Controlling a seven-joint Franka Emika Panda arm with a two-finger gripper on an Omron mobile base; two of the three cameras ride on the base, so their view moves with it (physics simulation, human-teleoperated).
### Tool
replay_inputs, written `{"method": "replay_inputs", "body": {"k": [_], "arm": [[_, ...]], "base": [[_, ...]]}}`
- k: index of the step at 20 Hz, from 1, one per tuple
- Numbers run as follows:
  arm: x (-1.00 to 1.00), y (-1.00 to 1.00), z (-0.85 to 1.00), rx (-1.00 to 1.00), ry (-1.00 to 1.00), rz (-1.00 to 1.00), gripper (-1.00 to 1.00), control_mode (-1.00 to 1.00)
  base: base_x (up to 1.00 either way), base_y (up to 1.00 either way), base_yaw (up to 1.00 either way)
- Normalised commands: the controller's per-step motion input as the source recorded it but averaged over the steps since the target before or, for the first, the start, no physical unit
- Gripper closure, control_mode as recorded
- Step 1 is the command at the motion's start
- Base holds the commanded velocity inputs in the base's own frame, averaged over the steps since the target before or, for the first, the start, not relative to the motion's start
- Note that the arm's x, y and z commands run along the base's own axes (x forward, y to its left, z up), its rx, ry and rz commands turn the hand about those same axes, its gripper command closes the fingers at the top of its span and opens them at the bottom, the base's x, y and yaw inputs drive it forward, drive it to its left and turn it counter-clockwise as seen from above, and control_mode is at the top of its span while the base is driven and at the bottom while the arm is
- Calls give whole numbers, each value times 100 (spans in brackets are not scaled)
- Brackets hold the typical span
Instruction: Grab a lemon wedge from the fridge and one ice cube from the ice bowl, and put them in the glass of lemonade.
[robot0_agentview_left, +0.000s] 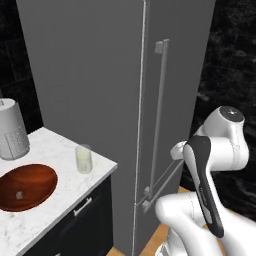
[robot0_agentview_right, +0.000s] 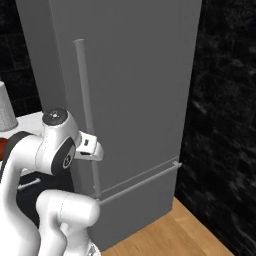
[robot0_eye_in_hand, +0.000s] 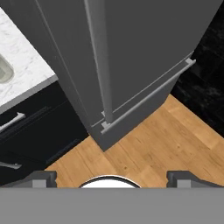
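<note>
The tall grey fridge (robot0_agentview_left: 95, 75) stands shut, so the lemon wedge is hidden. Its long vertical bar handle (robot0_agentview_left: 161, 115) runs down the door edge, also visible in the right base view as the handle (robot0_agentview_right: 85, 110). The glass of lemonade (robot0_agentview_left: 83, 159) stands upright near the counter's corner. To its left sits the reddish-brown ice bowl (robot0_agentview_left: 40, 175) holding a small pale ice cube (robot0_agentview_left: 20, 194). My gripper (robot0_eye_in_hand: 111, 178) is open and holds nothing, its fingertips (robot0_eye_in_hand: 43, 178) spread wide. It hangs just in front of the lower part of the handle (robot0_eye_in_hand: 98, 57) and faces downward.
A white paper-towel roll (robot0_agentview_left: 11, 130) stands behind the bowl on the marble counter (robot0_agentview_left: 55, 147). Dark cabinet drawers (robot0_agentview_left: 82, 206) sit below. A horizontal drawer bar (robot0_agentview_right: 145, 182) crosses the fridge's lower part. Wooden floor (robot0_agentview_right: 160, 235) and a black wall (robot0_agentview_right: 225, 125) lie to the right.
</note>
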Motion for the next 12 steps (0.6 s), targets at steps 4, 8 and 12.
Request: {"method": "replay_inputs", "body": {"k": [4,8,12], "arm": [[0,0,0,0,0,0,-100,100],[0,0,0,0,0,0,-100,100],[0,0,0,0,0,0,-100,100]], "base": [[0,45,-2],[-3,11,0],[-26,-1,0]]}}
